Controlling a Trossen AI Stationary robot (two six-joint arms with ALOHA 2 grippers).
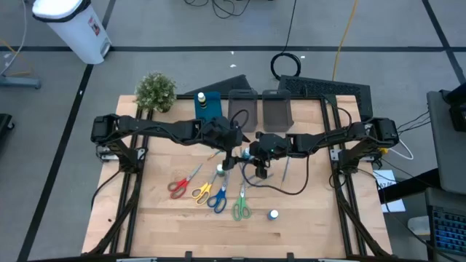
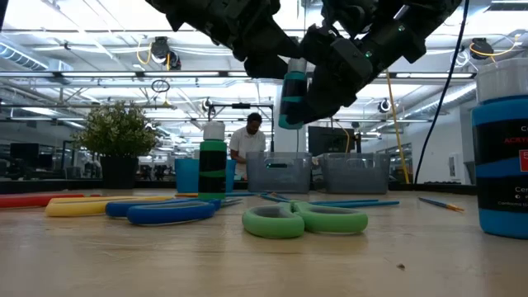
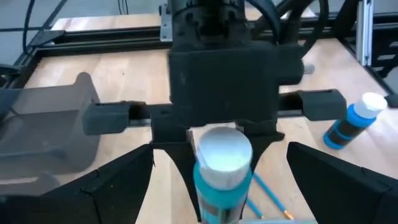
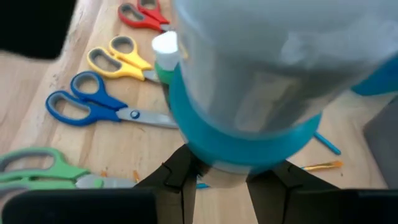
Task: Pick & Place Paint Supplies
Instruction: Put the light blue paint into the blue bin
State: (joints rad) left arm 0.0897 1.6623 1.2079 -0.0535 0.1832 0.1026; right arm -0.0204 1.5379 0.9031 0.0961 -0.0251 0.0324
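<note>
Teal white-capped bottle (image 4: 249,106) fills right gripper (image 4: 214,177).

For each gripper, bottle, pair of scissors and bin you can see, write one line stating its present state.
Right gripper: shut on teal bottle, lifted.
Left gripper: open, empty.
Green bottle: upright, capped.
Blue bottle: upright on table.
Four scissors: flat, closed.
Grey bins: upright.
</note>
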